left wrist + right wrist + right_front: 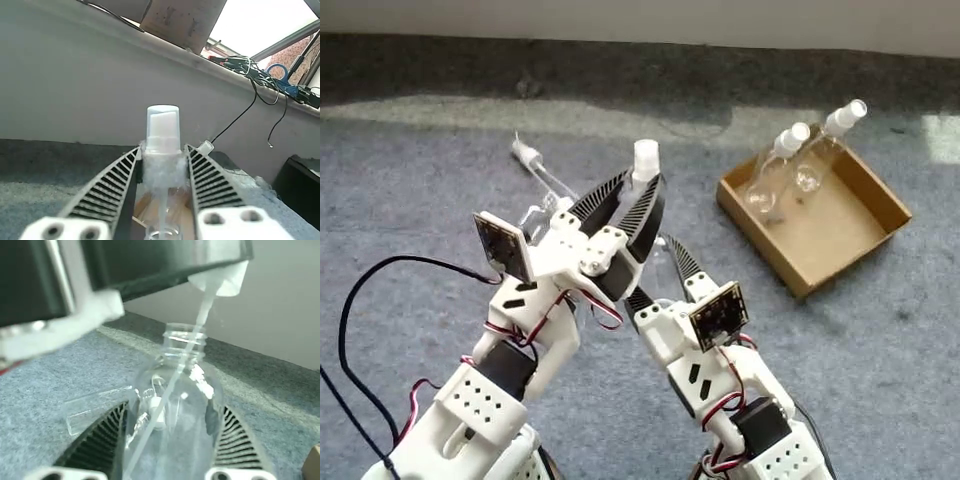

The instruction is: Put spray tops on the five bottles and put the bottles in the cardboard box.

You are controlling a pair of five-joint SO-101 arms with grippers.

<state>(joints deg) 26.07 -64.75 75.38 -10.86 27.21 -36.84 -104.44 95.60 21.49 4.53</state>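
The left pincer (163, 150) is clamped on a spray top (163, 127), pinching it at the collar with the white head standing clear above the fingertips. The right pincer (175, 409) is closed around the belly of a clear bottle (172, 415), held mouth-up just right of and below the left one. What matters to me is the line-up. The dip tube (200, 320) runs at a slant down through the neck (184, 337), while the head hangs above the mouth and off to one side, not seated. I judge that the left arm, raised and angled toward the far side, has to square the top over the neck before pressing down. The cardboard box (757, 240) sits to the right, holding two capped bottles (775, 170).
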